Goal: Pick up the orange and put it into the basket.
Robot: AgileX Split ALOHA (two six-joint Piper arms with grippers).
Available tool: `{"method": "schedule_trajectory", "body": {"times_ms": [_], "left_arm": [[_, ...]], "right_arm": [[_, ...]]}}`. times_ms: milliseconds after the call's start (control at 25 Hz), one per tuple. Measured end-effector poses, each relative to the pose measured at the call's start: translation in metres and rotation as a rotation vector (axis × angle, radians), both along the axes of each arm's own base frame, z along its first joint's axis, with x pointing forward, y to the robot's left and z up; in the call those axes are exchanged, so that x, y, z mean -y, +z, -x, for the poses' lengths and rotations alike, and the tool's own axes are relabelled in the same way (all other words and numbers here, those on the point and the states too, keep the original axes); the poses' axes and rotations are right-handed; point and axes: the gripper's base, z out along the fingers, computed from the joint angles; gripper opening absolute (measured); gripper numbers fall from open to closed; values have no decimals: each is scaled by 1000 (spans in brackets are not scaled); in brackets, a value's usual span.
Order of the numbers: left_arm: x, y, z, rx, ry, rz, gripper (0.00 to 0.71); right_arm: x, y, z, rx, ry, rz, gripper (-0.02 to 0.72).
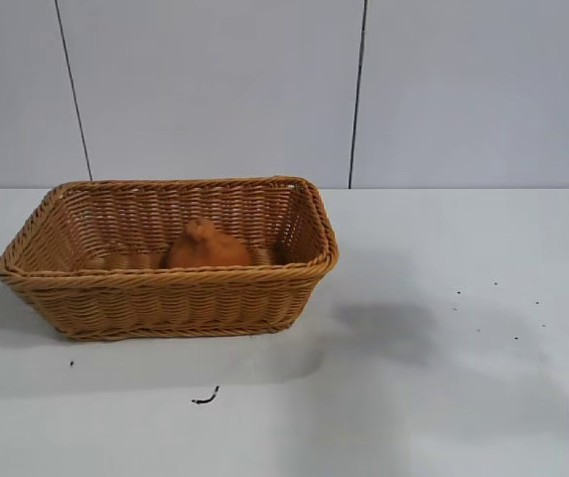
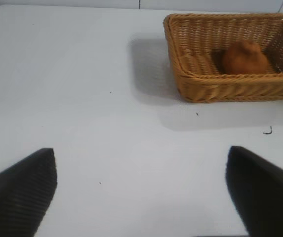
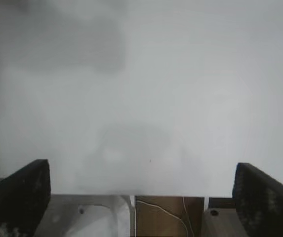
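Right gripper [image 3: 141, 197] agape, seemingly table-edge [image 3: 131, 194].

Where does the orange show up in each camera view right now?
Exterior view: the orange lies inside the basket, left of centre.
Left wrist view: the orange is at upper right, inside the basket.
Right wrist view: not in it; only bare table shows.
Shared landmark: the basket, in the exterior and left wrist views.

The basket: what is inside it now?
One orange sits on the floor of the basket, near the front wall. That wall covers the orange's underside, so its contact with the floor cannot be seen.
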Motion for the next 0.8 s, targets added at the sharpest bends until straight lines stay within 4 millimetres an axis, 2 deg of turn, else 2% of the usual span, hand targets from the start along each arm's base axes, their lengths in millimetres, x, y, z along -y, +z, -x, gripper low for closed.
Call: {"method": "schedule_trajectory", "body": {"times_ms": [160, 320, 600, 800], "left_arm": [[0, 0, 0, 0, 0, 0, 666], [0, 0, 0, 0, 0, 0, 666], [0, 0, 0, 0, 0, 0, 666], [0, 0, 0, 0, 0, 0, 666]], "right_arm": [[1, -6, 38, 183, 0, -4, 694], [1, 7, 67, 418, 0, -9, 694], [2, 15, 113, 722, 0, -15, 694], [2, 14, 120, 764, 1, -16, 694]]}}
